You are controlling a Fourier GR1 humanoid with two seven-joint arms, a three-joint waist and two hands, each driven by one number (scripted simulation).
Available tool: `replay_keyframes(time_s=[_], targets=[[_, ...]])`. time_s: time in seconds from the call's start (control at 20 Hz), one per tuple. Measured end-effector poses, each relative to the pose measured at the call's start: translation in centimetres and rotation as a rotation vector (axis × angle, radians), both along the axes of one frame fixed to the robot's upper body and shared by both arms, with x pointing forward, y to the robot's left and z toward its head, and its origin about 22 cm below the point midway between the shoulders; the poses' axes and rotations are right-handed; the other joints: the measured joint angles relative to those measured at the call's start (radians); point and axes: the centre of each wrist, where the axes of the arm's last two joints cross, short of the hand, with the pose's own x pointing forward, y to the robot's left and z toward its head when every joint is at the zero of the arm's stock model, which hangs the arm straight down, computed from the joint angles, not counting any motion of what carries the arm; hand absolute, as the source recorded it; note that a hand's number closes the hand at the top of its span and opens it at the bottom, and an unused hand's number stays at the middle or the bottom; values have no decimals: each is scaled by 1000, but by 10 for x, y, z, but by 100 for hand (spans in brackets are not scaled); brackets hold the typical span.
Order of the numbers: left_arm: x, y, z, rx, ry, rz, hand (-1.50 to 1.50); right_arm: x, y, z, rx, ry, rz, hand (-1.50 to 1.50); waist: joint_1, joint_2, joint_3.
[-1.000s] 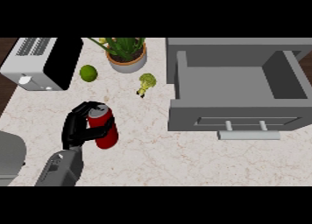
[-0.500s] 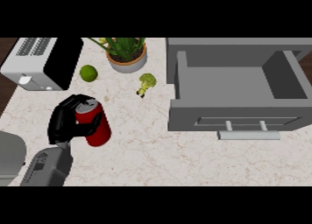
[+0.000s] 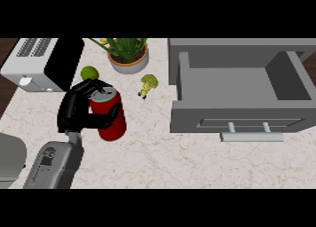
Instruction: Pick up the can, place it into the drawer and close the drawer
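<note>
Counter contents, by count:
- Can, red with a silver top: 1
- Drawer, grey: 1, with 1 bar handle
- Toaster: 1
- Potted plant: 1
- Green round fruit: 1
- Broccoli floret: 1
- Grey object at the lower left, kind unclear: 1
- Robot hand in view: 1, on 1 grey forearm

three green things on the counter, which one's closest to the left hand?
The round lime, right beside the left hand curled round the can; the broccoli and potted plant sit farther right.
</note>
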Motion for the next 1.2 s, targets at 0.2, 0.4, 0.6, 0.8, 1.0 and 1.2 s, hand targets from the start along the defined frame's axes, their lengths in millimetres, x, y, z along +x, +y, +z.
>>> replay_keyframes(time_s=[0.2,0.4,0.6,0.8,1.0,1.2], targets=[[13,-32,36,13,-17,-34,150,-1,6,0,5,-2,-3,-150,-2,0,0],[26,-64,67,21,-25,-72,150,0,3,4,9,-8,-2,-150,-5,1,0],[31,-93,96,44,-37,-100,150,0,1,0,6,-7,-6,-150,-6,1,0],[42,-117,130,67,-69,-110,150,-1,0,2,8,-10,-10,-150,-9,2,0],[55,-144,156,81,-91,-123,150,-1,-3,0,2,-5,-1,-150,-15,3,0],[64,-168,175,85,-86,-127,150,2,-4,8,-7,-8,-1,-150,-18,4,0]])
